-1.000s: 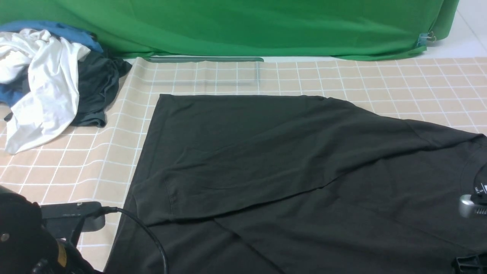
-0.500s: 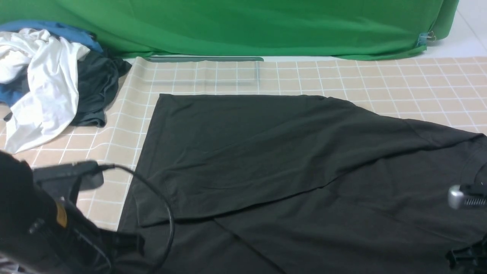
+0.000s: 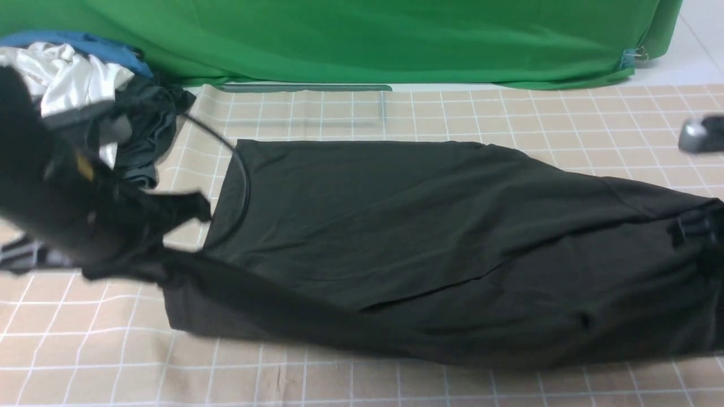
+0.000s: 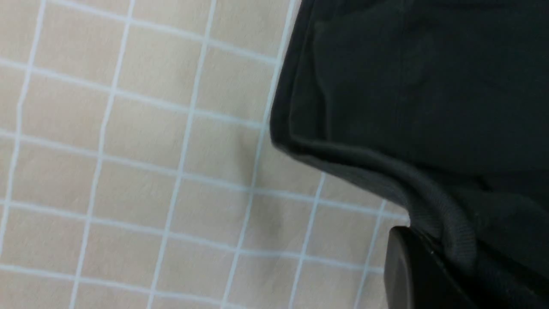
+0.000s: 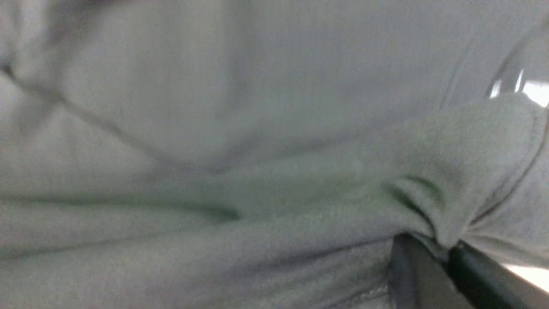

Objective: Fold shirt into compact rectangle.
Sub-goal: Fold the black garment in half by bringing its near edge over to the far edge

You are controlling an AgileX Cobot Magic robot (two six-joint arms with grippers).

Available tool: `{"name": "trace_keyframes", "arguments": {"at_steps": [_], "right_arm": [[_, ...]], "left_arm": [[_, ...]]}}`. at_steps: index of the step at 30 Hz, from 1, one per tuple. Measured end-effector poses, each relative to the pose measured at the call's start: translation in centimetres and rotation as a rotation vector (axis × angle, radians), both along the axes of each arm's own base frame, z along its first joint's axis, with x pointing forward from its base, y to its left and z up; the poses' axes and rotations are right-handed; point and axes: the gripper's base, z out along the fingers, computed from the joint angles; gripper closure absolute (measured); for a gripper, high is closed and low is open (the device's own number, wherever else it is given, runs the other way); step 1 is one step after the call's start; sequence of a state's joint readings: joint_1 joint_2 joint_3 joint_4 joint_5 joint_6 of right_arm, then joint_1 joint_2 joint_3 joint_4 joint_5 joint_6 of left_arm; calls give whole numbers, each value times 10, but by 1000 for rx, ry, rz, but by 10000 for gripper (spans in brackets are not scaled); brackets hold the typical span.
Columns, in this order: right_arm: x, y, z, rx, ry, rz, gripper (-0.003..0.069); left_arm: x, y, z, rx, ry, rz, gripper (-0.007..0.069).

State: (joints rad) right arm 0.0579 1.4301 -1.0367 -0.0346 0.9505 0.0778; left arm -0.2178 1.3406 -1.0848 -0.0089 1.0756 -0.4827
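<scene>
Since the earlier frame, both robot arms are moving up and away from the near side, bringing the near part of the large plain black soft-fabric T-shirt (image 3: 367, 226) with them, so that the beige cloth with a white grid (image 3: 317, 384) is now showing at 6 o'clock. The shirt is lying across the middle of the front view, its far edge running from 11 o'clock down towards 3 o'clock. Its near part is hanging between the arms, sagging in the middle and blurring with motion.

At 9 o'clock, the black left gripper (image 4: 433, 246) is pinching a gathered fold of the shirt. Towards 3 o'clock, the right gripper (image 5: 448, 253) is pinching another bunch, with creases spreading from its tips.

At 10 o'clock, a crumpled white garment (image 3: 85, 76) is resting with a smaller dark grey garment (image 3: 144, 124) and a blue cloth (image 3: 85, 42), the left arm partly hiding the heap. A bright green fabric curtain (image 3: 367, 39) is hanging at 12 o'clock, with a small metal clip (image 3: 639, 55) gripping it at 2 o'clock.
</scene>
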Motion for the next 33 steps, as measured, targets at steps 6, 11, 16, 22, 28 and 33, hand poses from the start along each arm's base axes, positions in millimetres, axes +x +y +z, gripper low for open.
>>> {"name": "trace_keyframes", "arguments": {"at_steps": [6,11,16,22,28,33], "right_arm": [[66,-5,-3,-3,1,-19,592],[119,-14,-21,-3,17,-49,592],[157,-17,-40,-2,21,-58,526],[167,-16,-28,-16,42,-32,247],[163,24,-15,-10,25,250,186],[169,81,-28,-13,-55,511,179]], "left_arm": [[68,12,-3,-21,0,70,594],[121,16,-22,-16,16,80,594],[160,11,-47,-11,63,76,594],[179,9,-55,-5,101,74,594],[184,9,-42,-11,63,73,594],[184,9,-41,-14,67,73,594]]}}
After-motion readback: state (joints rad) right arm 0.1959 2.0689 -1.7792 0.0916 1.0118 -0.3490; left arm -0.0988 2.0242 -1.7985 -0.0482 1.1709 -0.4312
